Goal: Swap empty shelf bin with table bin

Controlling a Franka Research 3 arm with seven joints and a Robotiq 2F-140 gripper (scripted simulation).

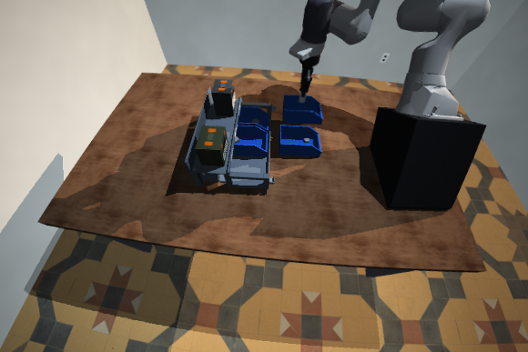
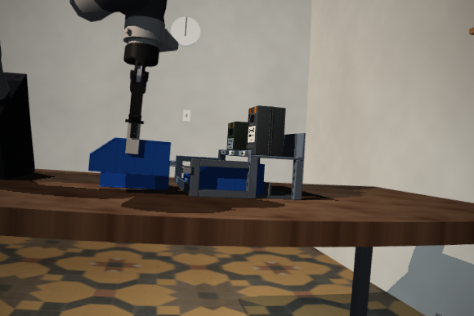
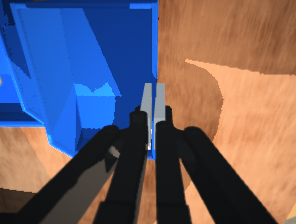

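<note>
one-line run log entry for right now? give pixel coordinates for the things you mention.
gripper (image 1: 302,99) (image 2: 132,152) (image 3: 154,96): shut on empty bin's side wall | empty bin (image 1: 300,111) (image 2: 147,160) (image 3: 100,45): above table (image 1: 182,224) (image 2: 229,215) (image 3: 250,125) | parts bin (image 1: 298,148) (image 2: 135,181): on table

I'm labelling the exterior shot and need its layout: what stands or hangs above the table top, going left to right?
The black pedestal, the empty blue bin clamped in the hand, the grey shelf.
</note>
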